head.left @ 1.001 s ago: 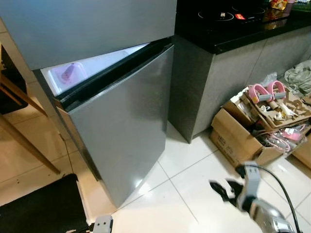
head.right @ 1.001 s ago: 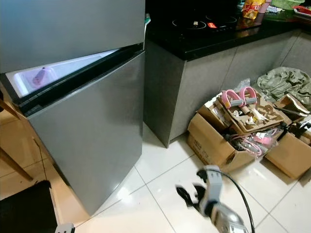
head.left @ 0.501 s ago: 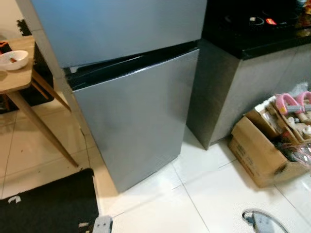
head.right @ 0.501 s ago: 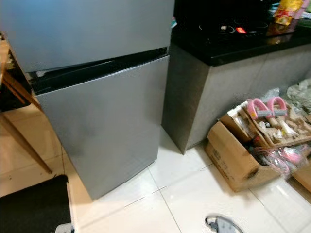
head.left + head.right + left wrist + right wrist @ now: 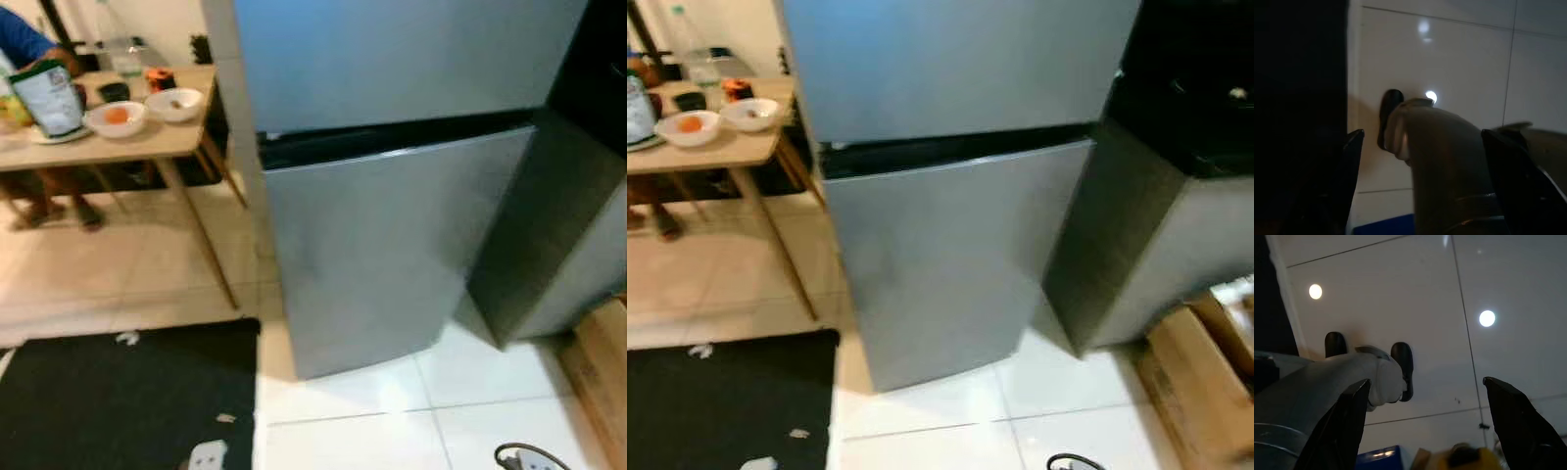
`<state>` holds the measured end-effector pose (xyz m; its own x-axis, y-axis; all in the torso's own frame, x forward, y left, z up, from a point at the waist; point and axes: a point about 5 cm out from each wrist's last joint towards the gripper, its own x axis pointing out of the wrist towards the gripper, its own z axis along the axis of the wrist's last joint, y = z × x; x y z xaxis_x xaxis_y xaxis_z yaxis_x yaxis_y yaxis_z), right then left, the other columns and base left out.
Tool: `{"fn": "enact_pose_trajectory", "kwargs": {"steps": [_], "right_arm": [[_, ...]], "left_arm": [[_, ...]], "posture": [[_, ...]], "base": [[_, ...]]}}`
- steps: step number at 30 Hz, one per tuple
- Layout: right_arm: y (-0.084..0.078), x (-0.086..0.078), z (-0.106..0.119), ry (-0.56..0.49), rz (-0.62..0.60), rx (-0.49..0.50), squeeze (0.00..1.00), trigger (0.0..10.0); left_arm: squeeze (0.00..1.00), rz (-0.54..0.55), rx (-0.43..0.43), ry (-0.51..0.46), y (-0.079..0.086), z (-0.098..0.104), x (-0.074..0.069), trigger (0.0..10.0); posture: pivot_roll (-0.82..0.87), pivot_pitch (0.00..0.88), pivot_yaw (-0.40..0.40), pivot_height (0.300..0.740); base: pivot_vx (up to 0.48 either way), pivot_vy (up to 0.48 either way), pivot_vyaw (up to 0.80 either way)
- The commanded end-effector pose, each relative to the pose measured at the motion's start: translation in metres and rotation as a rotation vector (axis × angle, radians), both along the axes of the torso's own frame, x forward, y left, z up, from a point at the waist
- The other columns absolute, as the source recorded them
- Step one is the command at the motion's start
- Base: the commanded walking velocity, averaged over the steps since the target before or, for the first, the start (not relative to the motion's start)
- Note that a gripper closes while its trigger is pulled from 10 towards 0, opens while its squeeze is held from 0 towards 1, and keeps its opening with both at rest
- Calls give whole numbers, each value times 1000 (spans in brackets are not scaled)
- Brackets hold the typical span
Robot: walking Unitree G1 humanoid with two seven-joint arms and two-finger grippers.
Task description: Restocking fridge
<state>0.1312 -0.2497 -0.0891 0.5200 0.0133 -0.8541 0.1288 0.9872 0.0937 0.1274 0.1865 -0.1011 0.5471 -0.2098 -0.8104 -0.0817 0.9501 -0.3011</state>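
Note:
The grey two-door fridge (image 5: pixel 392 196) stands straight ahead with both its upper door (image 5: pixel 950 59) and lower door (image 5: pixel 950 264) shut. My left gripper (image 5: pixel 1421 132) hangs low over the white floor tiles, its black fingers (image 5: pixel 1347 171) spread wide with nothing between them. My right gripper (image 5: pixel 1426 379) hangs the same way, open and empty, fingers (image 5: pixel 1518 421) far apart. Both wrist views look down past my own leg and foot. A blurred yellow thing (image 5: pixel 1459 458) shows at the edge of the right wrist view.
A wooden table (image 5: pixel 127 142) to the left of the fridge carries two bowls (image 5: pixel 116 117), a bag (image 5: pixel 47 98) and small items; a person in blue (image 5: pixel 24 39) sits behind it. A black mat (image 5: pixel 118 401) lies front left. A grey counter (image 5: pixel 1156 255) and cardboard box (image 5: pixel 1200 392) stand right.
The camera has swung left, bringing the table and person into view. The fridge's lower door, ajar a second ago, is now shut. My right gripper has dropped out of the eye views.

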Motion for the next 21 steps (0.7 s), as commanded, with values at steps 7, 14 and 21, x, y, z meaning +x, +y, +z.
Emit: {"fn": "enact_pose_trajectory", "kwargs": {"steps": [7,14,21], "right_arm": [[0,-5,-2,12,-14,-28,0,10000],[0,-6,-2,15,18,-38,0,10000],[-2,-4,-1,-6,-16,-48,0,10000]], "left_arm": [[0,-17,14,15,-2,-1,0,10000],[0,-22,20,17,-3,-1,0,10000],[0,-21,13,9,-3,-1,1,10000]], "posture": [[-46,63,-31,740],[-48,67,-28,740],[-49,68,-27,740]], "base": [[0,0,380],[0,0,531],[0,0,571]]}}
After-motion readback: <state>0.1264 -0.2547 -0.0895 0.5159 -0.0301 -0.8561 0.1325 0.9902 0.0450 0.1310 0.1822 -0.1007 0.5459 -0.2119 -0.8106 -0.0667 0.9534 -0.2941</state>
